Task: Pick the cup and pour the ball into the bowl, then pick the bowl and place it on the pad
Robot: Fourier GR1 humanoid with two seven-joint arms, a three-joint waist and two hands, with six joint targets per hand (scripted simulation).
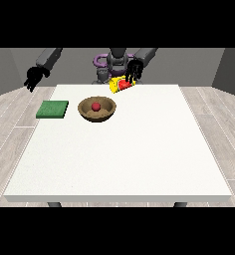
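Observation:
A brown bowl (97, 109) stands on the white table (119, 149), left of the middle, with a red ball (95, 106) inside it. A yellow cup (121, 84) with a red inside lies tipped on its side at the table's far edge, mouth turned towards the camera. The hand at the view's right (134, 69) is just above the cup's right end, fingers hanging down and touching or nearly touching it. A green pad (53, 109) lies flat left of the bowl. The hand at the view's left (34, 78) hovers off the table's far left corner, fingers relaxed.
The robot's torso (112, 62) rises behind the table's far edge. A wooden floor surrounds the table, and grey walls stand behind.

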